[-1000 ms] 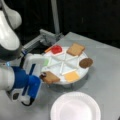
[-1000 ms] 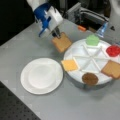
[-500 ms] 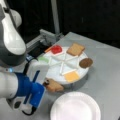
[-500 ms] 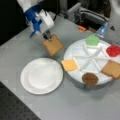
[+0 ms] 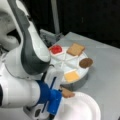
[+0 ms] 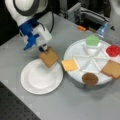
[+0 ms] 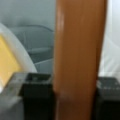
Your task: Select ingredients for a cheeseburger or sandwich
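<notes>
Fingers (image 6: 44, 49) pinching toast square (image 6: 49, 57) over white plate (image 6: 33, 82), seemingly unlabelled.

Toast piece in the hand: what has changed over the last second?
The hand, shut on one toast square, has carried it from beside the divided tray to over the white plate's rim. The cheese, patty, tomato, lettuce and second toast stayed in the tray.
</notes>
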